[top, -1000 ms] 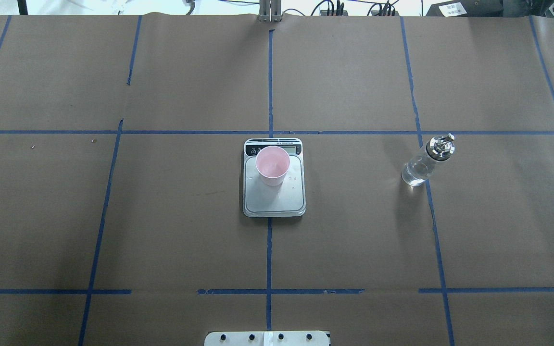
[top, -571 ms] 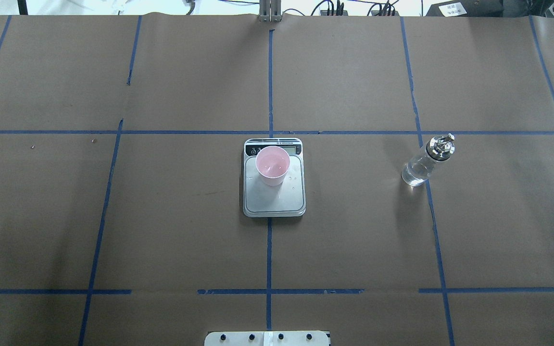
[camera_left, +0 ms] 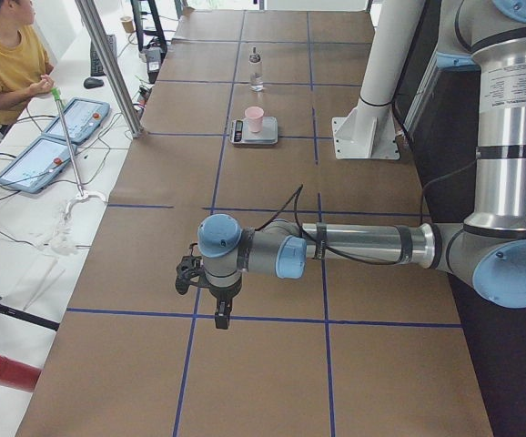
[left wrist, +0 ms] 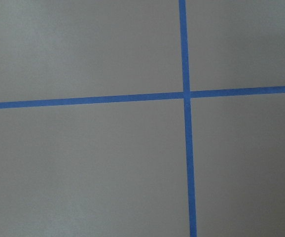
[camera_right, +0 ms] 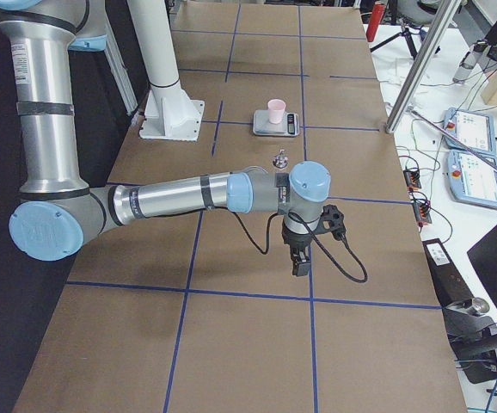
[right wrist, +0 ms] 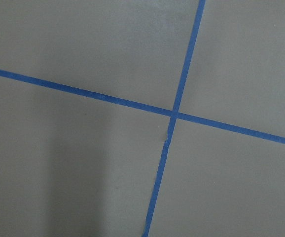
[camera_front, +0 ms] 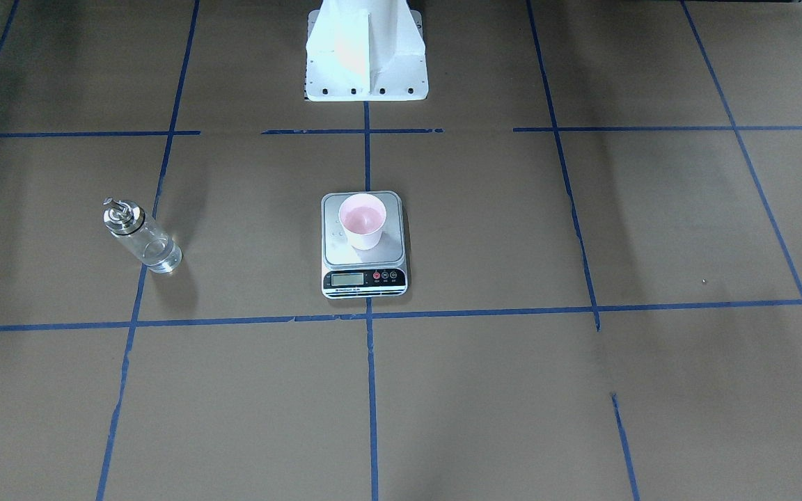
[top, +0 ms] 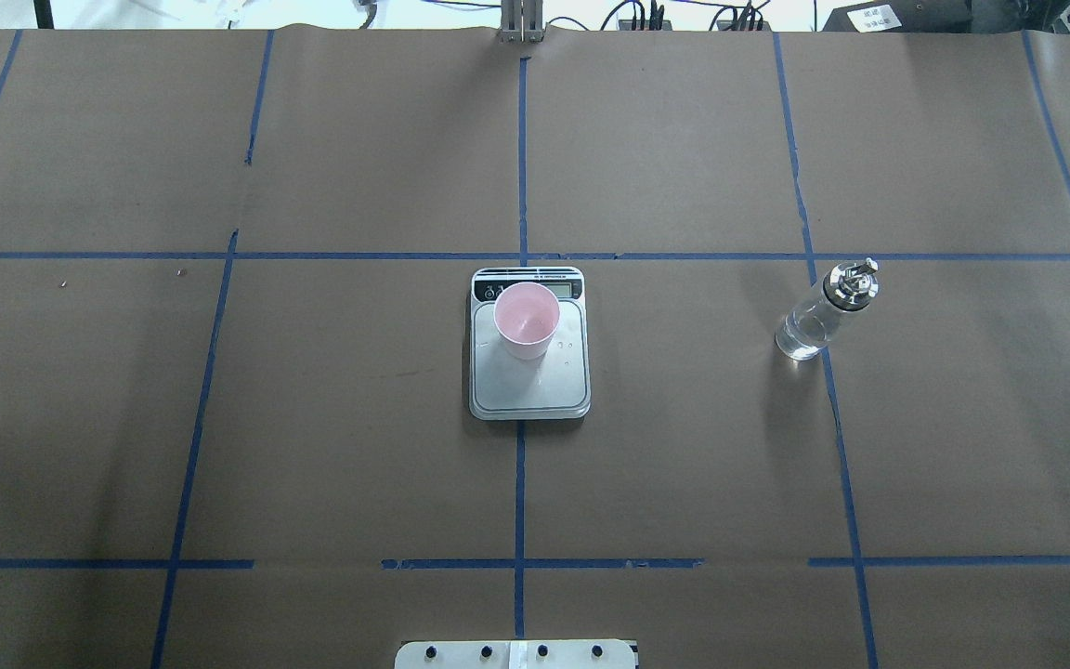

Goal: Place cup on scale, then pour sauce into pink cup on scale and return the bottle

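The pale pink cup (top: 526, 321) stands upright on the back half of the silver scale (top: 530, 390) at the table's middle; both also show in the front view, the cup (camera_front: 362, 220) on the scale (camera_front: 363, 278). The clear glass bottle (top: 818, 316) with its silver spout cap stands upright on the table to the right, apart from the scale, with clear sauce in it. My left gripper (camera_left: 222, 319) hangs over bare table far from the scale. My right gripper (camera_right: 298, 265) hangs over bare table away from the bottle. Only the side views show them, so I cannot tell if they are open.
Brown paper with blue tape lines covers the table (top: 312, 418). The robot's white base (camera_front: 365, 52) stands on the near side of the scale. A person (camera_left: 4, 64) sits past the table's far side, beside tablets (camera_left: 58, 137) and cables. Both wrist views show only paper and tape.
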`<state>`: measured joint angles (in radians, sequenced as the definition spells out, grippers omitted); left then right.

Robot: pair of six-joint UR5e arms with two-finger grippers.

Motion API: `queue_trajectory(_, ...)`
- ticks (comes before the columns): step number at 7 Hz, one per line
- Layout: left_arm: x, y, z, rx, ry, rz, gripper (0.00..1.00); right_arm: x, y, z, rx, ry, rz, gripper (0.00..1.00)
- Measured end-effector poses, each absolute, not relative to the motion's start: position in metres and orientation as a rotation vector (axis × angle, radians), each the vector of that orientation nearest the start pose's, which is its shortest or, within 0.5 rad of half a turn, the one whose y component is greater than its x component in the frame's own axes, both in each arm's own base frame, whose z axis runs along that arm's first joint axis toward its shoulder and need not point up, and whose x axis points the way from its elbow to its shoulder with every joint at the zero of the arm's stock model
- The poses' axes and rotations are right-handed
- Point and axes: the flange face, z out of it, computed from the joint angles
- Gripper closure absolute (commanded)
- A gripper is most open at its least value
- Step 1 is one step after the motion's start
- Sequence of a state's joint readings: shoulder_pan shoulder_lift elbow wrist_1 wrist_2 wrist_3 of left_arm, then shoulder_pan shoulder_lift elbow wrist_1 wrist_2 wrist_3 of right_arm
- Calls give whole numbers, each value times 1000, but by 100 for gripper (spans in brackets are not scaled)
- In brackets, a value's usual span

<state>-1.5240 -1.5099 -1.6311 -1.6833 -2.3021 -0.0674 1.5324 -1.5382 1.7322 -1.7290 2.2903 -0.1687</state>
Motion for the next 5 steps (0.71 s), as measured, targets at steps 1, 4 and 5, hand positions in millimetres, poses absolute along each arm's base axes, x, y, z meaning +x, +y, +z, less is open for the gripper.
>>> queue_trajectory(1, -44, -477, 650, 66, 740, 22, 0, 48, -501, 585, 78, -718, -211, 0)
queue_trajectory(4, -43, -478, 648, 70, 749, 21, 0, 48, -501, 583, 84, -721, -213, 0)
queue_trajectory(5, -42, -479, 645, 71, 758, 23, 0, 48, -502, 582, 85, -722, -213, 0)
